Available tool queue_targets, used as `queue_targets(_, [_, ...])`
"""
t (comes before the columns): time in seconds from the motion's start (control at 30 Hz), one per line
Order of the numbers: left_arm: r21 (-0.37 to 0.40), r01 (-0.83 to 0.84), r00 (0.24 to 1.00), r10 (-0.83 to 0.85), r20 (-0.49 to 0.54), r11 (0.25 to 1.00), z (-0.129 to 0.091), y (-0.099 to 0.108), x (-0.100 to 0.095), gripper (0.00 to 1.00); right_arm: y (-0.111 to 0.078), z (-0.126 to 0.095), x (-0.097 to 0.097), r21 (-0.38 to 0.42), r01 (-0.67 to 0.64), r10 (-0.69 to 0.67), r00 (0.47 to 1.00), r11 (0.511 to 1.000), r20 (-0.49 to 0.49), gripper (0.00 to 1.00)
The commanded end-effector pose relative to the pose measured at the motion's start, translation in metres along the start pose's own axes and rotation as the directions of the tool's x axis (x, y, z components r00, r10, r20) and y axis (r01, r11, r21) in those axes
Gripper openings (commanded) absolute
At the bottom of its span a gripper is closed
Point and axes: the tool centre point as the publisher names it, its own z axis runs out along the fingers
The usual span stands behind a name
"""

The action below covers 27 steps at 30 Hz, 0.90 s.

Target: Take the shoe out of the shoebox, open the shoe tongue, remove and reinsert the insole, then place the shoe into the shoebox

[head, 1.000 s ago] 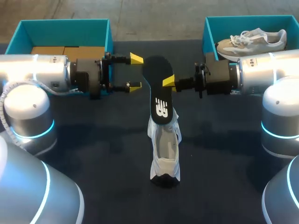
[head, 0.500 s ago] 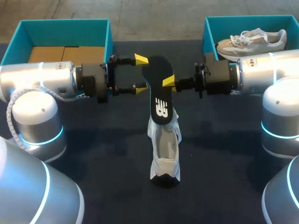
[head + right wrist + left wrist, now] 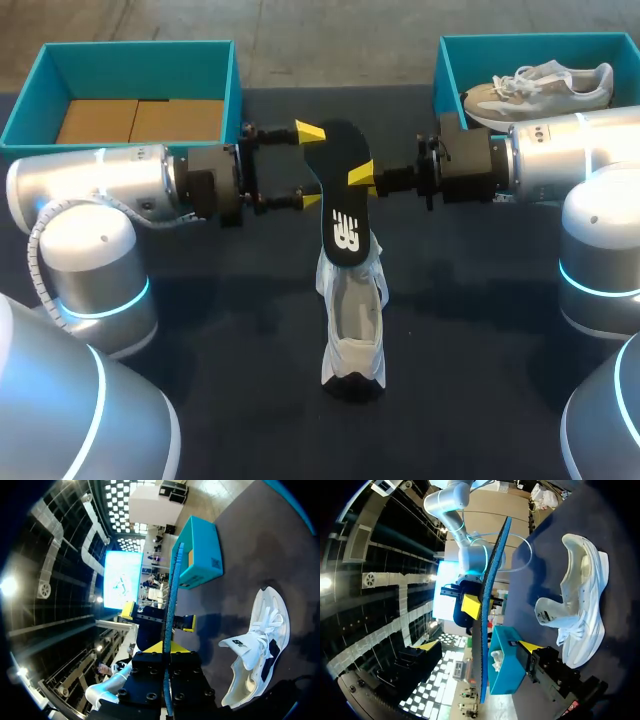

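Observation:
A black insole [image 3: 341, 190] hangs tilted above the table's middle, its lower end over the white shoe [image 3: 352, 310] that lies on the dark mat. My right gripper [image 3: 362, 178] is shut on the insole's right edge. My left gripper [image 3: 311, 166] is open, one yellow tip on each side of the insole's left edge, not pressing it. In the left wrist view the insole [image 3: 487, 605] stands edge-on between the open fingers of the left gripper [image 3: 479, 645], with the shoe [image 3: 580, 600] beside it. The right wrist view shows the insole [image 3: 172, 615] clamped in my right gripper [image 3: 167, 647].
A teal shoebox [image 3: 232, 80] with a brown cardboard insert stands at the back left. Another teal shoebox [image 3: 445, 65] at the back right holds a second shoe [image 3: 540, 85]. Both arms' bases flank the mat.
My left arm has moved right, bringing its open fingers up to and around the insole's left edge. The right arm, the insole and the shoe have stayed where they were.

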Motion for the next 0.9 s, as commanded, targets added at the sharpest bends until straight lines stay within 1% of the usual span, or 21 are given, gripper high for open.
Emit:
queue_targets(0.03, [-0.012,0.007,1.0,-0.007,-0.003,1.0,0.0101,0.0011,0.0027,1.0,-0.0004,0.0015,0.0001,-0.001,0.0,0.0,1.0,1.0,0.001,0.0])
queue_targets(0.17, [-0.016,0.012,1.0,-0.012,-0.005,1.0,0.0142,0.0022,0.0033,1.0,-0.0004,0.0015,0.0001,-0.001,0.0,0.0,1.0,1.0,0.001,0.0])
queue_targets(0.2, [-0.016,0.012,1.0,-0.012,-0.005,1.0,0.0149,0.0026,0.0031,0.93,-0.0004,0.0015,0.0001,-0.001,0.0,0.0,1.0,1.0,0.001,0.0])
queue_targets(0.23, [-0.017,0.013,1.0,-0.013,-0.003,1.0,0.0164,0.0027,0.0022,0.84,-0.0004,0.0015,0.0001,-0.001,0.0,0.0,1.0,1.0,0.001,0.0])
queue_targets(0.27, [-0.017,0.012,1.0,-0.012,-0.002,1.0,0.0171,0.0025,0.0016,0.81,-0.0004,0.0015,0.0001,-0.001,0.0,0.0,1.0,1.0,0.001,0.0])
queue_targets(0.3, [-0.017,0.007,1.0,-0.007,0.0,1.0,0.018,0.0021,0.0005,0.67,-0.0004,0.0015,0.0001,-0.001,0.0,0.0,1.0,1.0,0.001,0.0])
queue_targets(0.33, [-0.017,0.005,1.0,-0.005,0.0,1.0,0.0184,0.002,0.0,0.59,-0.0004,0.0015,0.0001,-0.001,0.0,0.0,1.0,1.0,0.001,0.0])
queue_targets(0.43, [-0.016,-0.003,1.0,0.003,0.001,1.0,0.0189,0.0011,-0.0007,0.49,-0.0004,0.0015,0.0001,-0.001,0.0,0.0,1.0,1.0,0.001,0.0])
queue_targets(0.8, [-0.025,-0.014,1.0,0.014,0.0,1.0,0.0155,0.0001,0.0031,0.37,-0.0004,0.0015,0.0001,-0.001,0.0,0.0,1.0,1.0,0.001,0.0])
queue_targets(0.9, [-0.025,-0.021,1.0,0.021,0.003,0.999,0.015,-0.0003,0.0019,0.36,-0.0004,0.0015,0.0001,-0.001,0.0,0.0,1.0,1.0,0.001,0.0])
